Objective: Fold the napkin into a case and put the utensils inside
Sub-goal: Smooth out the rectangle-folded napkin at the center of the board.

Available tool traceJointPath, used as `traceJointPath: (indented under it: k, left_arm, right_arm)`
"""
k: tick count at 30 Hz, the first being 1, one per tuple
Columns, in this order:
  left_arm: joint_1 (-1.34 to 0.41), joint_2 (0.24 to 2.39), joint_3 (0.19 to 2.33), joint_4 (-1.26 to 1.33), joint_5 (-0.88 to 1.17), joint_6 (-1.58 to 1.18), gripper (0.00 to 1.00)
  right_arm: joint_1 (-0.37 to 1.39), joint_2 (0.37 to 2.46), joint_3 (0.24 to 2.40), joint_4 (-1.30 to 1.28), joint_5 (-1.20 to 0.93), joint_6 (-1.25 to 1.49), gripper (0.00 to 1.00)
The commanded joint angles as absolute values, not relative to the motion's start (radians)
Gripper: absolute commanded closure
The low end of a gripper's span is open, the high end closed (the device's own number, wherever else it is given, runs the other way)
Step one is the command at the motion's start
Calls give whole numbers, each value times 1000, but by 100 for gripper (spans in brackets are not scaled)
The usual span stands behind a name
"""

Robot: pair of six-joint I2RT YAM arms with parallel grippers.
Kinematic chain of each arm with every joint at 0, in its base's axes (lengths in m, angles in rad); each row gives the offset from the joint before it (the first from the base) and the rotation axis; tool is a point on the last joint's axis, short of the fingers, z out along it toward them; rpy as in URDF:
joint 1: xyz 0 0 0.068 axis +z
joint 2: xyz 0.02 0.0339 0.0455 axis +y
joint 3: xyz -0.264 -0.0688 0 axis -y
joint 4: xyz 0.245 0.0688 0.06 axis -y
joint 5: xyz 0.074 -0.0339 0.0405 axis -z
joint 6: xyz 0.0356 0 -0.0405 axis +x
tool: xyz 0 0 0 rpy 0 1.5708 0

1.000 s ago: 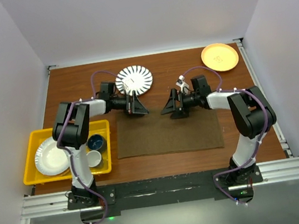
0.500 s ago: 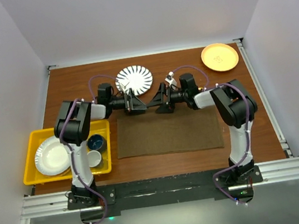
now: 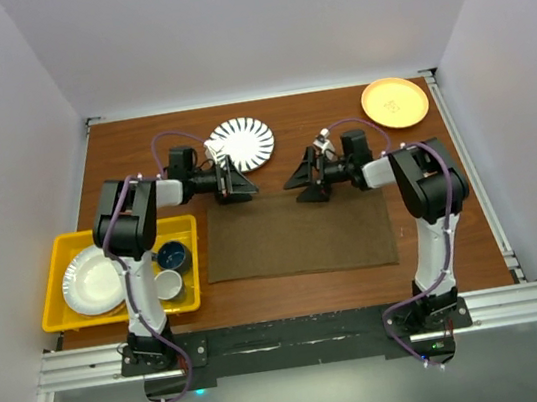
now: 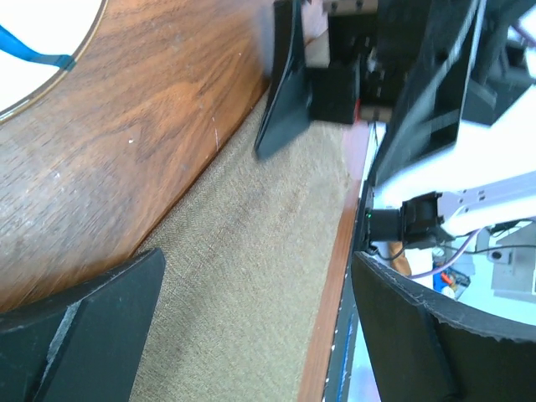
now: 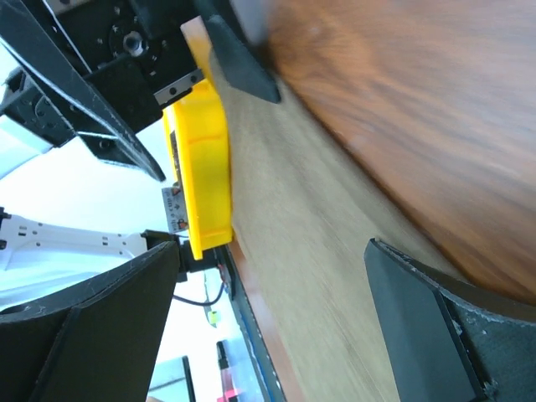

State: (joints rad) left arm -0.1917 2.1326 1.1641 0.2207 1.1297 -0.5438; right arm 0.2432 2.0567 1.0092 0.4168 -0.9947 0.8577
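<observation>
The olive-brown napkin [image 3: 299, 236] lies spread flat as one wide rectangle on the wooden table. My left gripper [image 3: 241, 183] hangs open just above its far left corner, jaws wide and empty. The left wrist view shows the napkin [image 4: 251, 251] between my left gripper's [image 4: 260, 335] fingers. My right gripper [image 3: 302, 184] is open over the far edge near the middle, facing the left one. In the right wrist view the napkin [image 5: 318, 251] runs under my right gripper [image 5: 268, 327]. No case and no utensils are in view.
A white striped plate [image 3: 242, 143] sits just behind the left gripper, and an orange plate [image 3: 394, 101] is at the far right corner. A yellow tray [image 3: 52, 269] at the left holds a white plate, a blue mug and a white cup.
The left gripper has drawn back left and farther from me. The right gripper swung left toward the middle, then back right a little. Both stayed open; the napkin stayed flat.
</observation>
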Motion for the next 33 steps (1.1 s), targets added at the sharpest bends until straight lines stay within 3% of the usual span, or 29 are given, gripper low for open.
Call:
traceJointPath:
  k: [1, 9, 16, 33]
  left_arm:
    - [-155, 2175, 1134, 81, 1000, -413, 0]
    - [-153, 2178, 1144, 49, 991, -382, 0]
    - [-153, 2178, 1146, 43, 989, -379, 0]
    - [-152, 2178, 1155, 9, 976, -347, 0]
  right_arm:
    - [131, 2002, 1015, 150, -1045, 634, 2]
    - [5, 2016, 1086, -239, -1115, 272, 2]
    - [-74, 2157, 1221, -668, -1154, -145, 2]
    - [-186, 2276, 1405, -1035, -1078, -509, 2]
